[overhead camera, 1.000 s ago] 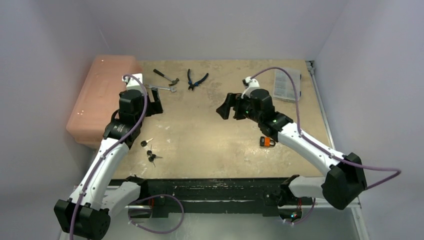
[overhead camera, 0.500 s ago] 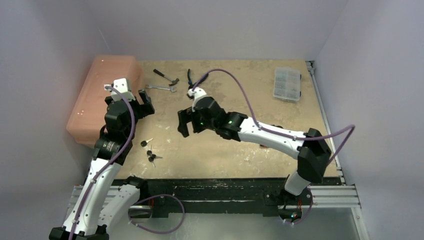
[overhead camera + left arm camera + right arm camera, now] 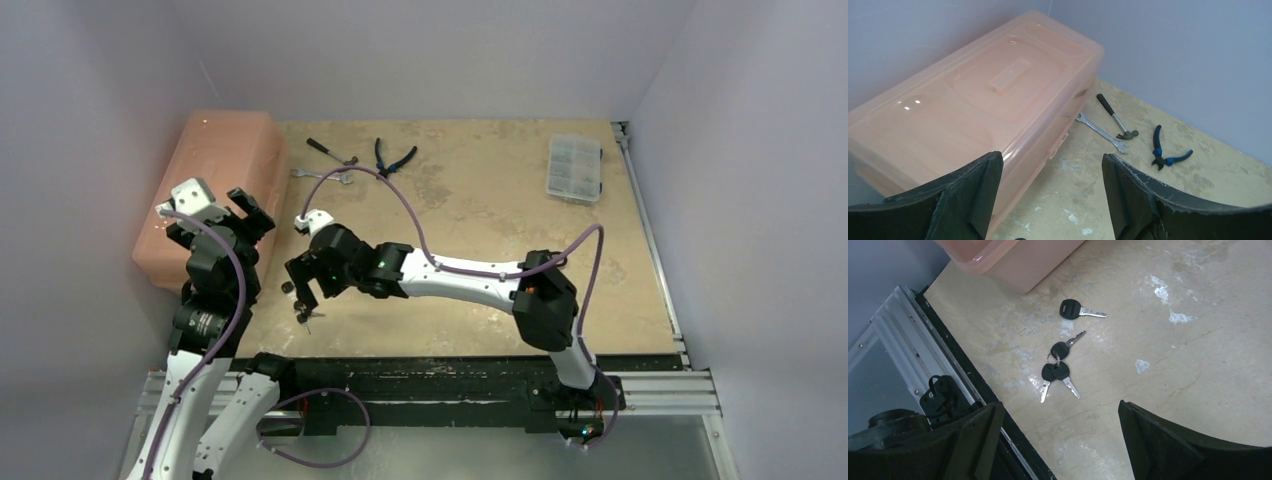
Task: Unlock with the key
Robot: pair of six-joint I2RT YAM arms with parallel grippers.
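Keys [image 3: 1060, 366] are framed mid-picture by the right claw [image 3: 1058, 407], spread for a pickup; the left claw [image 3: 1049, 157], also apart, is still moving aside.

Honestly can't make out any text, labels or numbers, not on the keys [image 3: 1055, 371], the pink box [image 3: 973, 95] or the pliers [image 3: 1162, 153].

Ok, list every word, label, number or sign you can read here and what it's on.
None can be read.
keys: black heads, no marking legible.
pink plastic box: plain lid, no label.
hammer, wrench, pliers: no brand visible.
clear organizer case: too small to tell.
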